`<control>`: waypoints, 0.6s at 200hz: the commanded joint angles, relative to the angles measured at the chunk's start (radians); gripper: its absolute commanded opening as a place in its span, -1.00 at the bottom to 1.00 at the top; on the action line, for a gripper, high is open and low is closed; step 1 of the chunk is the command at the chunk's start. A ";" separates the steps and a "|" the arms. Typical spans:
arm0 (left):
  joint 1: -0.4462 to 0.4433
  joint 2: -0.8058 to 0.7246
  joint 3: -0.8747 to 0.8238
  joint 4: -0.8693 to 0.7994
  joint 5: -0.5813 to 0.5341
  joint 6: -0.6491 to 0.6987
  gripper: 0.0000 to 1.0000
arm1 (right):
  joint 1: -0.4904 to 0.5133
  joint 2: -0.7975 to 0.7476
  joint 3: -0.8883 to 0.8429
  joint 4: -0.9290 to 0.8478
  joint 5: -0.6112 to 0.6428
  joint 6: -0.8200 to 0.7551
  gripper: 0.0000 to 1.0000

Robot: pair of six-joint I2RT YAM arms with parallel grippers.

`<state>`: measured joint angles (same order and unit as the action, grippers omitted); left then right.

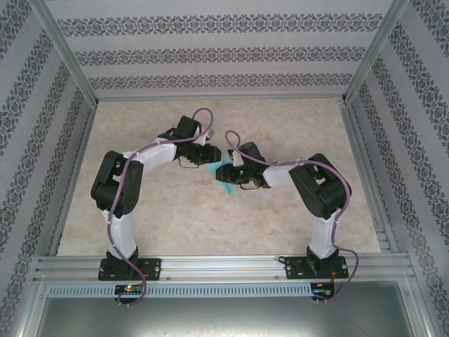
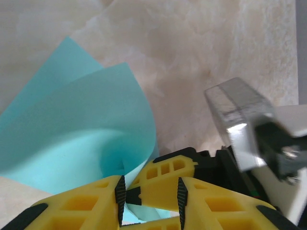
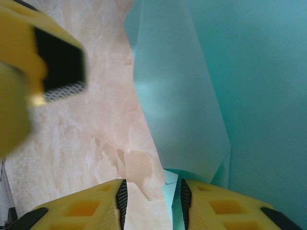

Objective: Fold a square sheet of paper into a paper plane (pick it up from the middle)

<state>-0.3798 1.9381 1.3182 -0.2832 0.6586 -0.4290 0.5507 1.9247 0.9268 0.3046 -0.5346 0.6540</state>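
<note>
- Since the square sheet of paper is thin, floppy and tears easily, I'd pinch it lightly at its middle crease.
- My left hand and right hand are both part spread, pinching nothing.

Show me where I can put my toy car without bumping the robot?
The table is bare in a wide strip along the back wall, and in the near patch between the left arm and right arm. The middle is crowded: both arms meet over the blue paper.
</note>
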 commanded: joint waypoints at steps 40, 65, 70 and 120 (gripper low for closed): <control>-0.001 0.085 0.059 -0.044 0.069 0.045 -0.24 | 0.018 -0.009 -0.022 -0.098 0.070 -0.040 -0.21; -0.007 0.109 0.062 -0.030 0.097 0.041 -0.24 | 0.021 -0.012 -0.019 -0.107 0.076 -0.043 -0.20; -0.008 0.115 0.064 -0.030 0.103 0.045 -0.24 | 0.021 -0.012 -0.018 -0.108 0.076 -0.042 -0.20; -0.018 0.161 0.082 -0.061 0.105 0.087 -0.25 | 0.026 -0.018 -0.016 -0.117 0.086 -0.046 -0.19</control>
<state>-0.3870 2.0773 1.3689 -0.3016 0.7414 -0.3946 0.5659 1.9091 0.9268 0.2752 -0.4896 0.6239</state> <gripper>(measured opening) 0.379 0.404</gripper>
